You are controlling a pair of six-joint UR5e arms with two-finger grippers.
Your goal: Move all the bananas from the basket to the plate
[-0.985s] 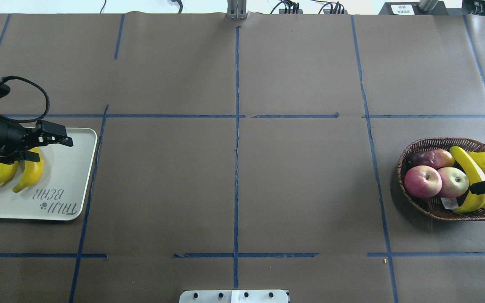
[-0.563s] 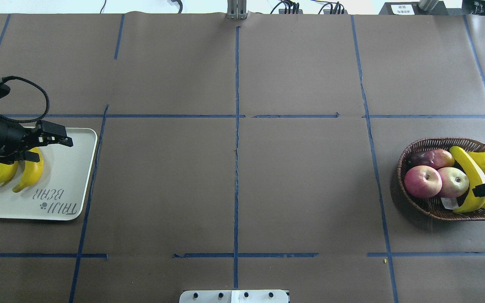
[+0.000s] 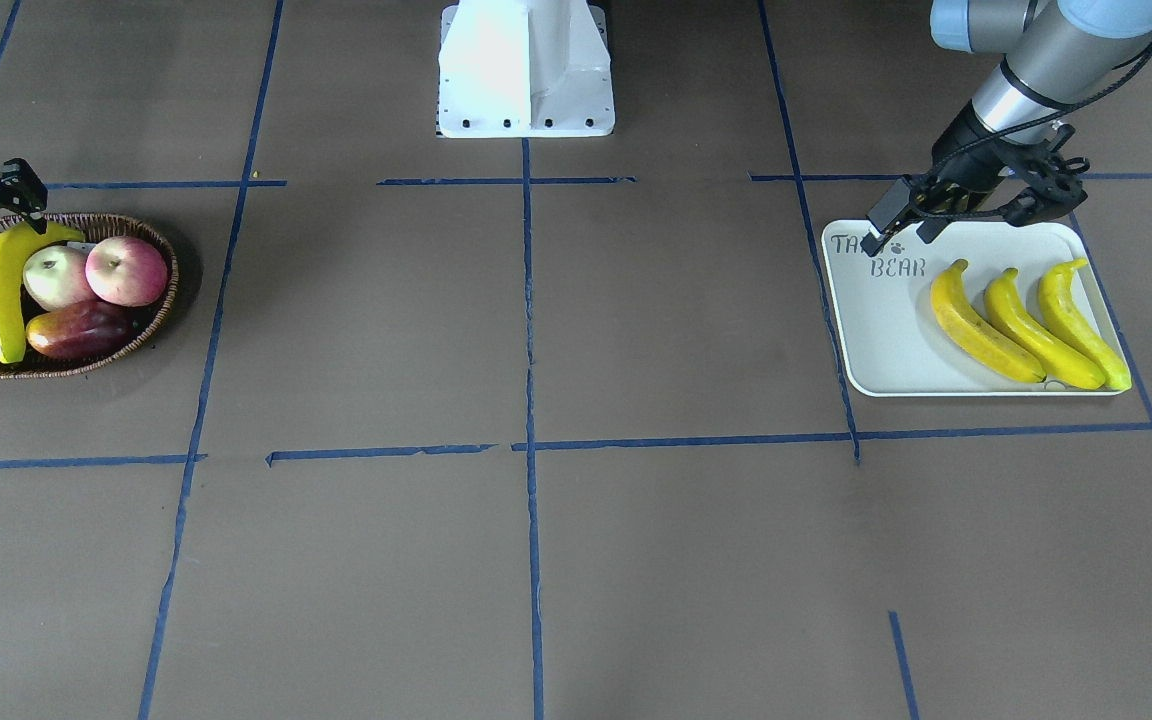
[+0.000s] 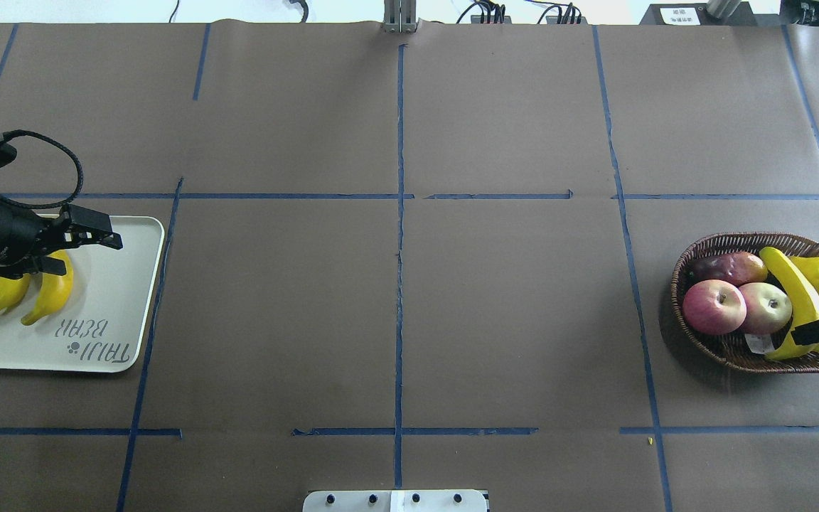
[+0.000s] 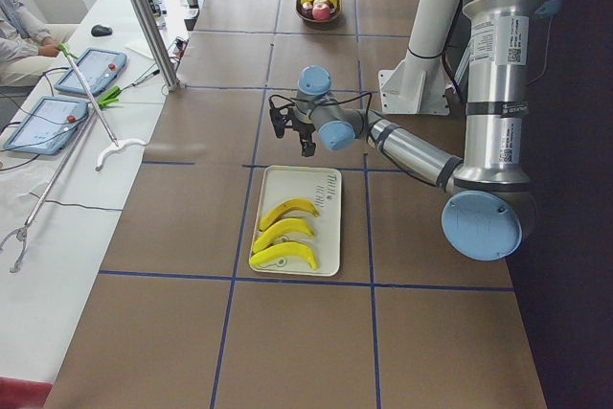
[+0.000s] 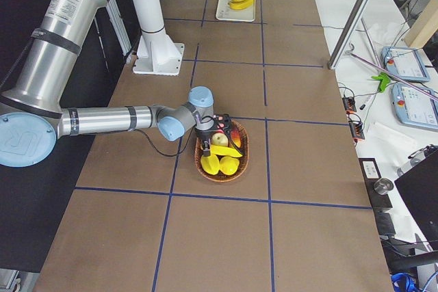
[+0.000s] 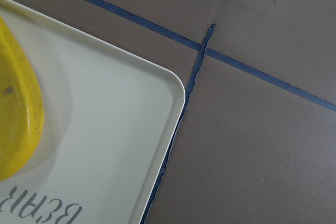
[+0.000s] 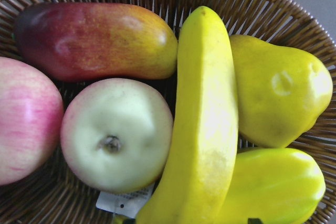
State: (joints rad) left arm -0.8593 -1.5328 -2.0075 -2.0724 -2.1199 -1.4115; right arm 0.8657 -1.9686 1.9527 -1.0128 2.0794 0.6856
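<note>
Bananas (image 3: 986, 322) long, curved, bright yellow

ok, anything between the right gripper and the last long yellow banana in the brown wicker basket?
Nothing visible. The long yellow banana lies on top of the other fruit in the brown wicker basket, its upper side bare in the wrist view. The right gripper hangs open over its end nearest the robot.

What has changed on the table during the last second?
The right pincer slid slightly toward the robot along the banana in the basket, taking hold of nothing. The left pincer, the three bananas and the plate stayed as they were.
</note>
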